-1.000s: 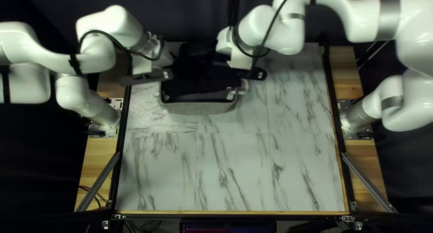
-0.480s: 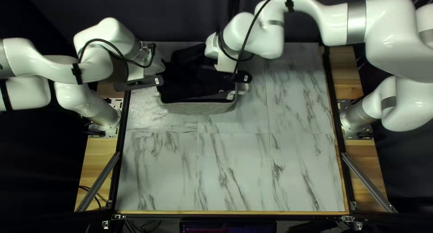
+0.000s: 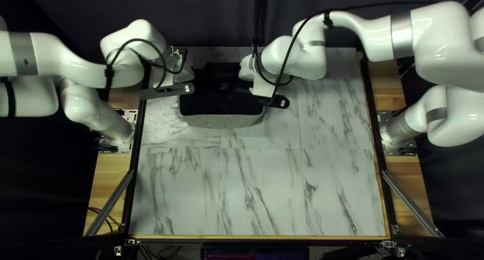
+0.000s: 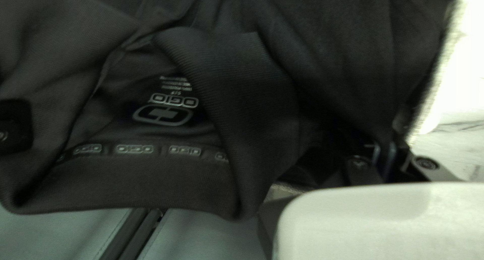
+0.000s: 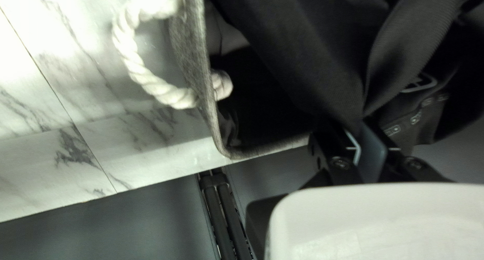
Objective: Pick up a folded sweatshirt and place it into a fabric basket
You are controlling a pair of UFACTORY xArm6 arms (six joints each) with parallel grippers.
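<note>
So the sweatshirt [image 3: 219, 100] is bunched in and over the basket [image 3: 219, 121], around 11 o'clock on the table [image 3: 259, 189]. Left gripper [image 3: 186, 74] at its 10, right gripper [image 3: 246, 68] at its 1, both pinching sweatshirt cloth.

1. In the top left view, the tips of the left pincer [image 3: 184, 74] and right pincer [image 3: 263, 86] are vanishing against the dark sweatshirt [image 3: 222, 101].
2. There, the basket's [image 3: 222, 121] far rim is hiding.
3. The screen [image 3: 254, 253] is getting cut off.
4. In both wrist views, the sweatshirt is running out of sight.
5. Tiny collar lettering [image 4: 175, 83] is blurring.
</note>
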